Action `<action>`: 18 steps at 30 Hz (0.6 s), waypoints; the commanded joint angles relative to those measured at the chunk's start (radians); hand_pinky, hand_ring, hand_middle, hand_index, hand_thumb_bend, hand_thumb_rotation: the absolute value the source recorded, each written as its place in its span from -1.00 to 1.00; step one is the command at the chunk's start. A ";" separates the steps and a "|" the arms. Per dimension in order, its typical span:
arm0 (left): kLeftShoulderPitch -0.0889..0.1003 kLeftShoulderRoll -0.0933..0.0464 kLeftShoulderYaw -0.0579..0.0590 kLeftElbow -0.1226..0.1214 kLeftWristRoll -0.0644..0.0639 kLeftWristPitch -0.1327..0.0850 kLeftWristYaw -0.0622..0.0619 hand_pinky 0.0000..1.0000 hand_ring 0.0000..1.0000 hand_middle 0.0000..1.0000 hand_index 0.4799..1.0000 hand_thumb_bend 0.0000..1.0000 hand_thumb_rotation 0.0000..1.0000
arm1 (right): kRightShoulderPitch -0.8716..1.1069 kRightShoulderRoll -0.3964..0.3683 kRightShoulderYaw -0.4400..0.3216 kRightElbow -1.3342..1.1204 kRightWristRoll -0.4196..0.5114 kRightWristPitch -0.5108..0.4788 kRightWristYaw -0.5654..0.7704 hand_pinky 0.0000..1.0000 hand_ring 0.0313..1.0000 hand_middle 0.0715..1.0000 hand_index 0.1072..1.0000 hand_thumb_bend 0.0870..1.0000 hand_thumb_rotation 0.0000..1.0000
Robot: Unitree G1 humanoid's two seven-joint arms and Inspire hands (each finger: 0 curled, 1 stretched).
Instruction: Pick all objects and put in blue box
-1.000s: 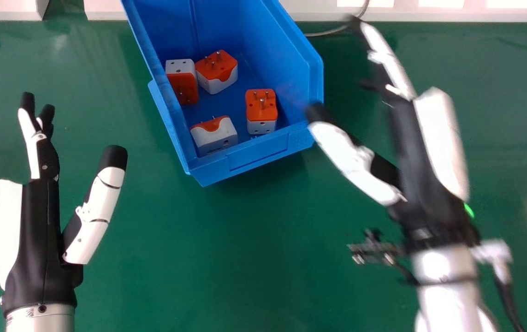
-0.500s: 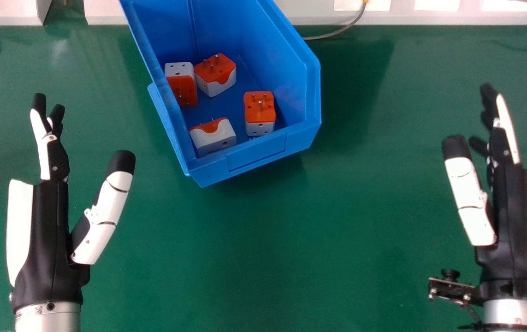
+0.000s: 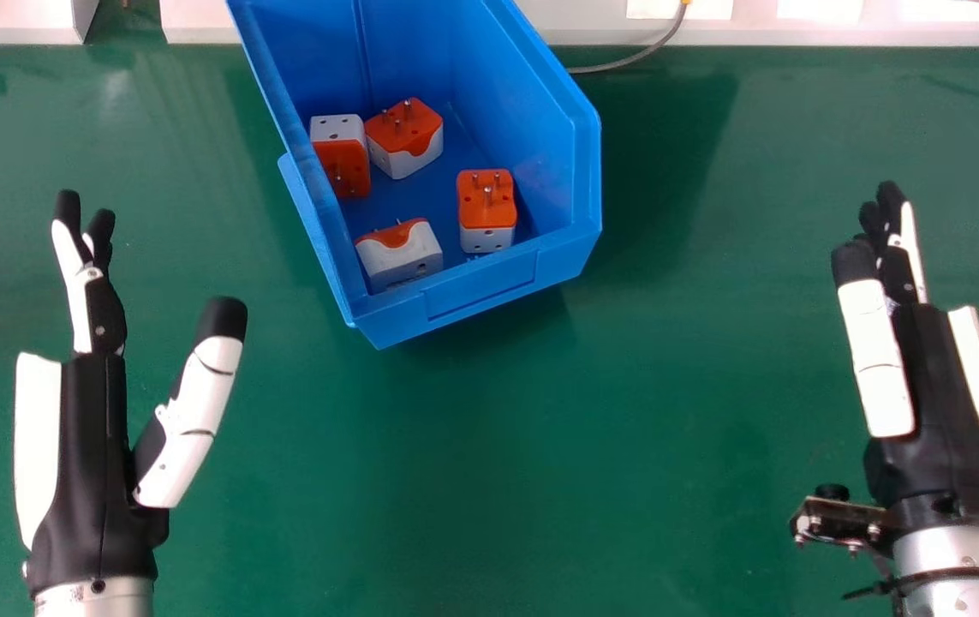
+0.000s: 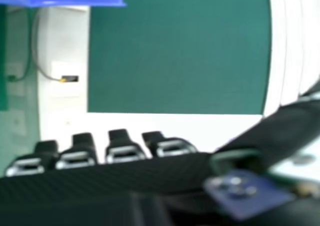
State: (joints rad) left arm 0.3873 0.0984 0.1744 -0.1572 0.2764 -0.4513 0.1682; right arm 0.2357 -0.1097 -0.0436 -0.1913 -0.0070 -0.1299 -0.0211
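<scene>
- Orange and white plastic, four plug adapters lie in the blue box point(image 3: 480, 296): two touching at its left side, point(image 3: 341, 164) and point(image 3: 404, 137), one adapter point(image 3: 486, 210) by the right wall, one adapter point(image 3: 399, 254) near the front.
- They look light, stiff and rather smooth; a grip across the flat white sides should hold best, with the thin metal pins point(image 3: 487, 197) kept free of pressure, since those might bend.
- All seem already where the task wants them, so probably no grasp is due.
- The box looks like stiff, light plastic; a bumped rim could slide it.
- Its high side walls would crowd a reach inside; the lower front edge seems the easier way in.
- Right hand point(image 3: 939, 386), well apart to the right over the green surface point(image 3: 489, 446): fingers extended, holding nothing.
- Left hand point(image 3: 95, 454), at the left: fingers extended, thumb spread wide, nothing held.
- Beyond the box's right side a cable point(image 3: 652, 49) curves onto the pale ledge point(image 3: 797, 32); best avoided.
</scene>
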 commanded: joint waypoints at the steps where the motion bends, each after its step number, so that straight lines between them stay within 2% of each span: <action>1: 0.003 0.011 0.009 -0.003 0.014 -0.031 0.017 1.00 1.00 1.00 1.00 0.23 0.72 | -0.020 0.004 -0.007 -0.005 0.008 -0.014 0.008 1.00 1.00 1.00 1.00 -0.06 1.00; 4: 0.002 0.014 0.011 0.005 0.008 -0.033 0.018 1.00 1.00 1.00 1.00 0.25 0.74 | -0.028 0.015 -0.003 0.000 0.002 -0.017 0.009 1.00 1.00 1.00 1.00 -0.04 1.00; 7: -0.010 0.025 0.019 0.022 0.007 -0.039 0.020 1.00 1.00 1.00 1.00 0.28 0.77 | -0.043 0.030 0.004 0.010 0.004 -0.021 0.009 1.00 1.00 1.00 1.00 -0.03 1.00; 10: -0.023 0.033 0.025 0.037 -0.008 -0.047 0.016 1.00 1.00 1.00 1.00 0.29 0.78 | -0.053 0.038 0.009 0.018 -0.009 -0.018 0.005 1.00 1.00 1.00 1.00 -0.03 1.00; 13: -0.031 0.036 0.028 0.046 -0.055 -0.049 -0.002 1.00 1.00 1.00 1.00 0.20 0.81 | -0.056 0.049 0.016 0.024 -0.016 -0.023 0.001 1.00 1.00 1.00 1.00 -0.05 1.00; 14: -0.034 0.038 0.028 0.048 -0.065 -0.048 -0.005 1.00 1.00 1.00 1.00 0.18 0.81 | -0.057 0.053 0.017 0.025 -0.016 -0.024 0.000 1.00 1.00 1.00 1.00 -0.06 1.00; 17: -0.040 0.041 0.030 0.046 -0.107 -0.030 -0.029 1.00 1.00 1.00 1.00 0.11 0.82 | -0.061 0.061 0.020 0.035 -0.014 -0.035 0.004 1.00 1.00 1.00 1.00 -0.10 1.00; 18: -0.041 0.040 0.031 0.045 -0.115 -0.026 -0.034 1.00 1.00 1.00 1.00 0.09 0.82 | -0.062 0.063 0.021 0.039 -0.014 -0.038 0.005 1.00 1.00 1.00 1.00 -0.13 1.00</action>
State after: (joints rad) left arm 0.3529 0.1294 0.1972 -0.1024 0.1803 -0.4734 0.1409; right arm 0.1893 -0.0489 -0.0236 -0.1488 -0.0192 -0.1391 -0.0149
